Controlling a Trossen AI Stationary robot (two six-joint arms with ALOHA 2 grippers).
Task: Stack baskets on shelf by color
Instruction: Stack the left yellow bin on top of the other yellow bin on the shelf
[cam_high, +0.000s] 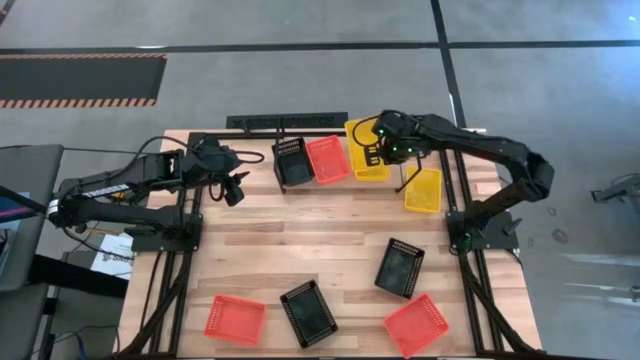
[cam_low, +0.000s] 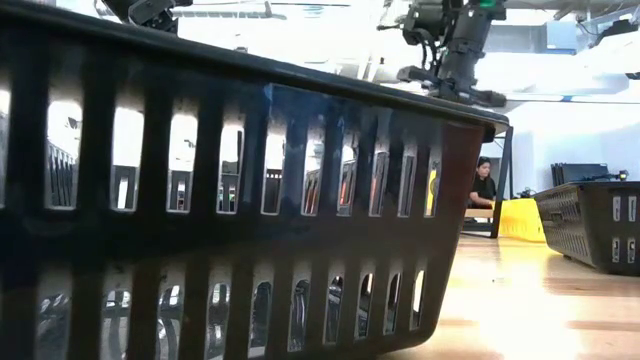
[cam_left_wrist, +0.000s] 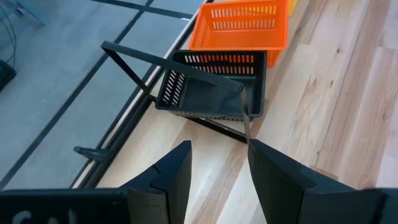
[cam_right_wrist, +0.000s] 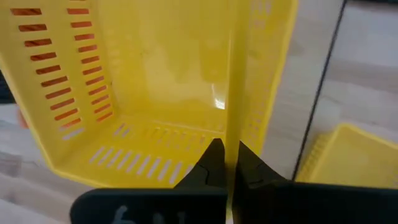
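My right gripper (cam_high: 378, 152) is shut on a yellow basket (cam_high: 362, 148) at the table's far side, right beside a red-orange basket (cam_high: 328, 158). That one and a black basket (cam_high: 293, 162) stand side by side in the thin black rod shelf (cam_left_wrist: 163, 62). A second yellow basket (cam_high: 422, 190) lies on the table to the right. My left gripper (cam_left_wrist: 221, 168) hangs open above the table, left of the black basket (cam_left_wrist: 214, 84), with nothing between its fingers. My right gripper pinches one side wall of the yellow basket at its rim (cam_right_wrist: 231, 134), one finger inside the basket and one outside. The fingers come from above, slanting down. The basket hangs tilted below them; whether its lower part rests on anything I cannot tell.
Near the front edge lie two red-orange baskets (cam_high: 235, 318) (cam_high: 415, 325) and a black one (cam_high: 308, 312), which fills the low view (cam_low: 250, 200). Another black basket (cam_high: 400, 267) lies right of centre. The bare middle of the table (cam_high: 300, 235) is free. A person (cam_low: 483, 185) sits far behind.
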